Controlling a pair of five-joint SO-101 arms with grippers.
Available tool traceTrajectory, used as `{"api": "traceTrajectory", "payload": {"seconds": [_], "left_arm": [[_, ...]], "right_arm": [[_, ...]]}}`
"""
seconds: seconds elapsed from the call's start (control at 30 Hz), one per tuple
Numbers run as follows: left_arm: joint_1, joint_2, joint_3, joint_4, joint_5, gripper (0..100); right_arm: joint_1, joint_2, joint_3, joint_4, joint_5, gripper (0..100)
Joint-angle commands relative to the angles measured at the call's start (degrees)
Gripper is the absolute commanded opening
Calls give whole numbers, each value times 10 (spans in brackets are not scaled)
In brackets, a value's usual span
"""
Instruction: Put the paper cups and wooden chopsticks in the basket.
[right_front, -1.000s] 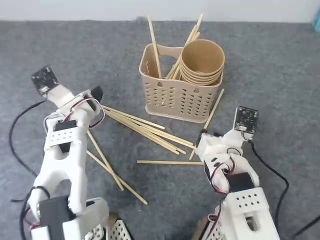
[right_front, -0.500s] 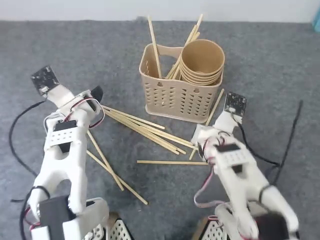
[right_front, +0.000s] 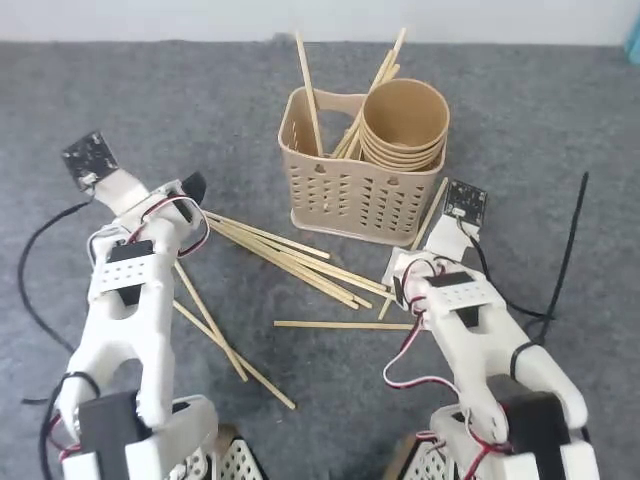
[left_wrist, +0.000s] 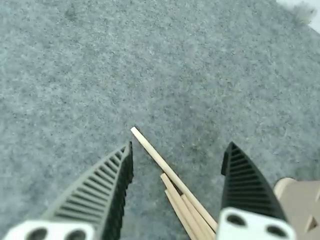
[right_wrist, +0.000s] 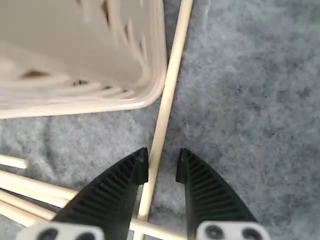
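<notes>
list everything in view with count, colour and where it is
basket: one, beige, back middle of the mat
cups: one stack of several, brown, in the basket's right part
chopsticks in basket: about five, pale wood, standing left of and behind the cups
loose chopsticks: roughly ten, pale wood, on the mat in front of the basket
mat: one, grey, under everything
cables: two, black, outside each arm
left gripper: black fingers, open over chopstick ends
right gripper: black fingers, open astride a chopstick by the basket's corner
</notes>
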Motion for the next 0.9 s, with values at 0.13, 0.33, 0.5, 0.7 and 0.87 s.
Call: {"api": "traceTrajectory", "payload": {"seconds": [0.13, 0.33, 0.5, 0.7, 0.87], "left_arm": [[-4, -2, -1, -10, 4, 275], [-4, -2, -1, -10, 4, 275], [-6, -3, -1, -11, 4, 275], [-6, -3, -2, -12, 4, 275], [-4, -3, -3, -12, 4, 275]], "right_arm": [[-20, 6, -33, 9, 15, 102], [-32, 14, -33, 11, 18, 91], [-27, 24, -55, 113, 18, 13], [34, 28, -61, 200, 42, 8], [103, 20, -61, 261, 115, 8]]}}
